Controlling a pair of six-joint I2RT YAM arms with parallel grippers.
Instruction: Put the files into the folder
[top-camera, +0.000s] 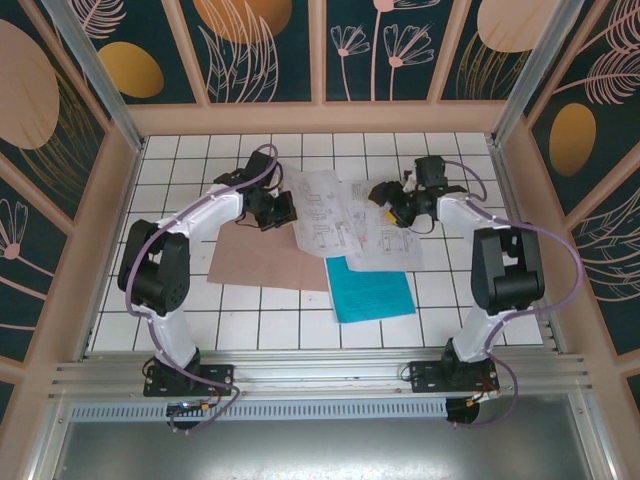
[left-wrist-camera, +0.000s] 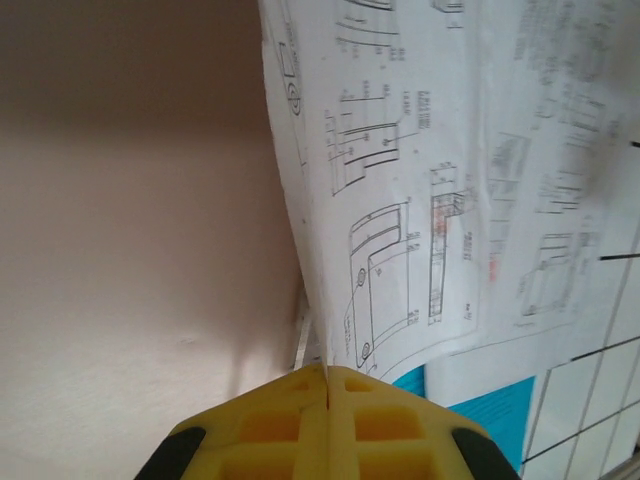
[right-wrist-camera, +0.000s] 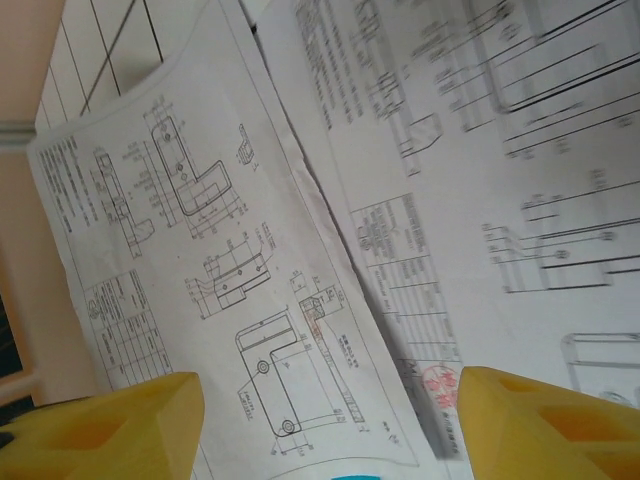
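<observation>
Step, by look: picking up files for folder; files not in yet. L gripper (left-wrist-camera: 327, 378) pads pressed tog. on edge of white printed sheet, above flat pinkish-brown card folder (top-camera: 262, 262). R gripper (right-wrist-camera: 330, 425) wide over white printed sheets (top-camera: 322, 212); plain teal-blue sheet (top-camera: 370, 288) beside folder. Next prob.: move sheet to folder w/o snagging overlapping sheet.

files (top-camera: 325, 215): thin matt paper | folder (top-camera: 255, 262): matt smooth card | table (top-camera: 200, 160): smooth tiles | rail (top-camera: 320, 372): bare metal

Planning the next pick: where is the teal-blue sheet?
Top view: the teal-blue sheet lies flat near the middle of the table, its far edge under the white printed sheets, just right of the folder.
</observation>
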